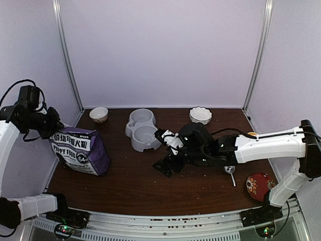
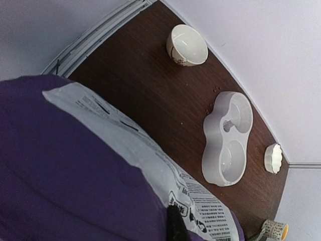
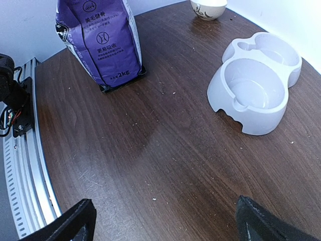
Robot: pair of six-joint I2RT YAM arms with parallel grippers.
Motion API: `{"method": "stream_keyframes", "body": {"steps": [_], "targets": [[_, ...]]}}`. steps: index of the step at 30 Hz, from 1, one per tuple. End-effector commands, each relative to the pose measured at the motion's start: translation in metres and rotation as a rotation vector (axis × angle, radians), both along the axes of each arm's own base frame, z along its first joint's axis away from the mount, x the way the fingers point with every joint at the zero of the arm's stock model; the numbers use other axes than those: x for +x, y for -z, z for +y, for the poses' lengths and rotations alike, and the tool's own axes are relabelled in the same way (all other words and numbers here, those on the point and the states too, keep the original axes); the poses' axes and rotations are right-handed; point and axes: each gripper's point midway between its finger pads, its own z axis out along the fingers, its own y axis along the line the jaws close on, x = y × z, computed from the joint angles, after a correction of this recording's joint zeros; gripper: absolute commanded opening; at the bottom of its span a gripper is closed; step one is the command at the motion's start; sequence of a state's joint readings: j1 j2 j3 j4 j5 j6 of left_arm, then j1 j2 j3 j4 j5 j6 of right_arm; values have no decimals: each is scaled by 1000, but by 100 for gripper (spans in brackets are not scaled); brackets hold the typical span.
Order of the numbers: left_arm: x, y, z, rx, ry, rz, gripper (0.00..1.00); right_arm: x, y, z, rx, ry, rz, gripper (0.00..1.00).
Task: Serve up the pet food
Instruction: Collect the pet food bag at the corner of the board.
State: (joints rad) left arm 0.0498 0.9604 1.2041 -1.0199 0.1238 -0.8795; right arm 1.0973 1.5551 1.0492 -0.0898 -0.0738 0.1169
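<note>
Purple bag of pet food [image 1: 80, 153] looks soft, floppy, hefty; my left gripper [image 1: 52, 129] pinches its top, right gripper [image 3: 168, 221] spread.

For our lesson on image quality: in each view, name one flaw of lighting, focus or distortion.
Top external: even light, lilac cast on the walls. Left wrist: wide-angle distortion bends the table edge; the close purple pet-food bag looks soft. Right wrist: a pale sheen on the table's wood.

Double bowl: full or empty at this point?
Empty. Both wells of the double bowl show bare bottoms in the left wrist view; nothing lies in them.
</note>
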Motion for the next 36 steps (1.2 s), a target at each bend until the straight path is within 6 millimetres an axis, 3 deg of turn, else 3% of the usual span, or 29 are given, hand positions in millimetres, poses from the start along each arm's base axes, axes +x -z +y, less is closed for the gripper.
{"method": "stream_keyframes", "body": {"steps": [1, 14, 22, 36], "targets": [[16, -81, -15, 75, 166, -276, 0, 0, -15, -7, 26, 24, -10, 100], [10, -120, -50, 49, 398, -365, 0, -4, -28, -11, 39, 27, -22, 100], [4, -140, -59, 46, 467, -399, 0, -8, -36, -15, 45, 33, -32, 100], [1, -127, -82, 34, 636, -312, 0, -13, -46, -15, 62, 24, -39, 100]]}}
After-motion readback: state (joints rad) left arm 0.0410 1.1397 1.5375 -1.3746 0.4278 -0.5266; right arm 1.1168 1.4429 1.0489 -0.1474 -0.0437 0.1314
